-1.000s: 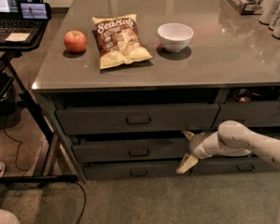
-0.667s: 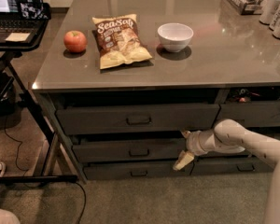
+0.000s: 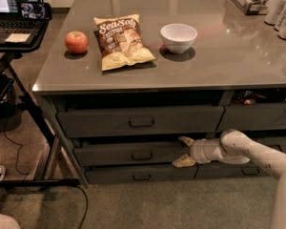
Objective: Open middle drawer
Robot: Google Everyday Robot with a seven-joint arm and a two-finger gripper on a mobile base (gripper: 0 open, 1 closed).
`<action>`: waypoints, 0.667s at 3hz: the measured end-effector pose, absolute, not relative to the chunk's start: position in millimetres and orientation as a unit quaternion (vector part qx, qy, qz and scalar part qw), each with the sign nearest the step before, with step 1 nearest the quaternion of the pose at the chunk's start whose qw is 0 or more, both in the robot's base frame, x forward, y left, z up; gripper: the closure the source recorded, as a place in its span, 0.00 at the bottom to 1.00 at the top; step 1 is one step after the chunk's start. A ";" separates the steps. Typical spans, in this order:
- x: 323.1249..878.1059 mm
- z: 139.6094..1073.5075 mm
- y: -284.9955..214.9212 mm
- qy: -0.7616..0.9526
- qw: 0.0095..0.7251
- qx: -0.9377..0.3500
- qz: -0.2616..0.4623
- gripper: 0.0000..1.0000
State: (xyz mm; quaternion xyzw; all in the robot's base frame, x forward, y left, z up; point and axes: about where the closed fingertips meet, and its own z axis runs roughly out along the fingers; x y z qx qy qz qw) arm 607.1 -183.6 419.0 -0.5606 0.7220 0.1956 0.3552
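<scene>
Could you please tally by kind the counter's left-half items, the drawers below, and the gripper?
Apple: 1
Chip bag: 1
Bowl: 1
Left-stack drawers: 3, top drawer, middle drawer, bottom drawer
Gripper, at middle drawer's right end: 1
Total: 7

Smooth white rounded arm (image 3: 250, 152); tan-fingered claw (image 3: 182, 151) at middle drawer (image 3: 126, 153) front.

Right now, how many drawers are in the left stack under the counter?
3: the top drawer, the middle drawer below it with the gripper at its right end, and the bottom drawer lowest. None seems hidden.
</scene>
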 end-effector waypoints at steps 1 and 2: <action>607.9 421.8 -184.1 0.723 0.356 -0.558 0.197 0.63; 608.4 429.8 -184.6 0.723 0.356 -0.558 0.197 0.87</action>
